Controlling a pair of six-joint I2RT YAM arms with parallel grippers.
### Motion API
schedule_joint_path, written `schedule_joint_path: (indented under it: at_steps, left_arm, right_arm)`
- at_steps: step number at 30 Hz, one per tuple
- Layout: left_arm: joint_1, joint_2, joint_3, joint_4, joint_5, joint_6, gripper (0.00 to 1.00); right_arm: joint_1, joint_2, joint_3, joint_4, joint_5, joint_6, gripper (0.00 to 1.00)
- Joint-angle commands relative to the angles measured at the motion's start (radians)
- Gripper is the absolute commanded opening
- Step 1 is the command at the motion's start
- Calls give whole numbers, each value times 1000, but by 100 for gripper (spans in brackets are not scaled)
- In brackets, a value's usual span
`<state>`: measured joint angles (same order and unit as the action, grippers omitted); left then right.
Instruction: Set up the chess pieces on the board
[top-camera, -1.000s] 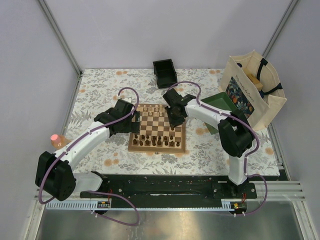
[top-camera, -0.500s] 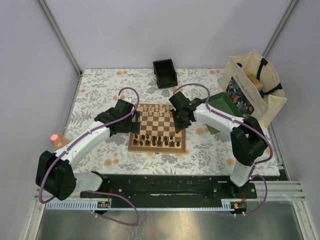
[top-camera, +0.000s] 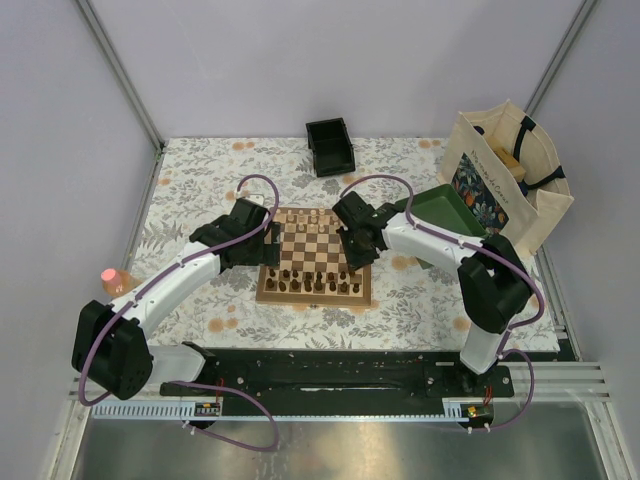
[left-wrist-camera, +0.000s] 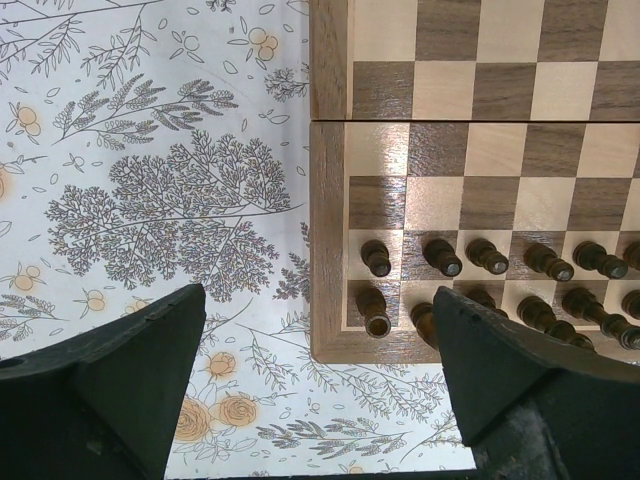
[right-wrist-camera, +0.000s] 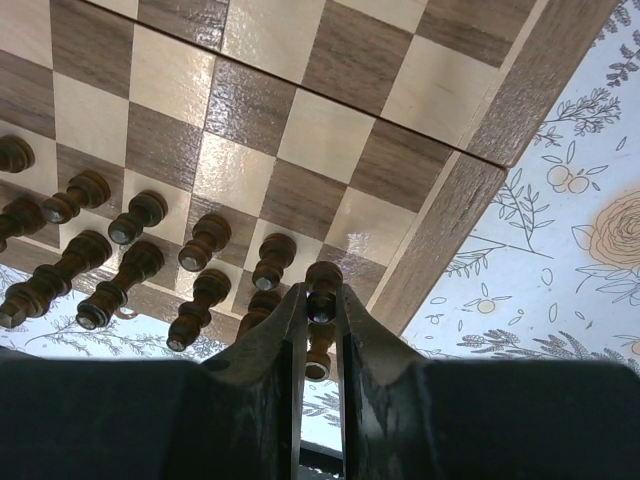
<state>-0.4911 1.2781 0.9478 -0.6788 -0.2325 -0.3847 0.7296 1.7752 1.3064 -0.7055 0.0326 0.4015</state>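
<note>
The board (top-camera: 318, 243) lies mid-table, with pale chess pieces (top-camera: 312, 217) along its far edge. Dark chess pieces (top-camera: 315, 283) fill its two near rows. My right gripper (top-camera: 352, 248) hangs over the board's near right part. In the right wrist view, this gripper (right-wrist-camera: 320, 295) is shut on a dark pawn (right-wrist-camera: 322, 279) at the right end of the dark rows (right-wrist-camera: 135, 225); I cannot tell whether the pawn touches the board (right-wrist-camera: 250, 110). My left gripper (left-wrist-camera: 318, 300) is open and holds nothing. It hovers at the near left corner of the board (left-wrist-camera: 480, 150), beside dark pieces (left-wrist-camera: 440, 258).
A small black box (top-camera: 330, 146) stands behind the board. A green tray (top-camera: 440, 210) and a printed tote bag (top-camera: 505, 180) are at the right. A pink object (top-camera: 115, 280) sits at the table's left edge. A floral cloth covers the table.
My right gripper has moved from the board's far right part toward its near right, still carrying the pawn, and its elbow has swung outward. The left arm has stayed still.
</note>
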Motion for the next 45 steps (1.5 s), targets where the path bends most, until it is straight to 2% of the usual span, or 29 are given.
schedule_joint_path:
  at_steps: [1,21,33,45]
  left_arm:
    - [0,1,49,38,2,6,99]
    - [0,0,51,41,-1,4,99]
    - [-1,-3,49,39,-7,3,99]
    - [5,-34,49,58,-33,-11,99]
  right_arm:
    - [24,-33,-10,-20,-3,14,19]
    - [30,-16,-16,-19,46,5,20]
    - [30,-17,-10,-9,43,-4,32]
    - [30,-33,76,-46,79,-27,36]
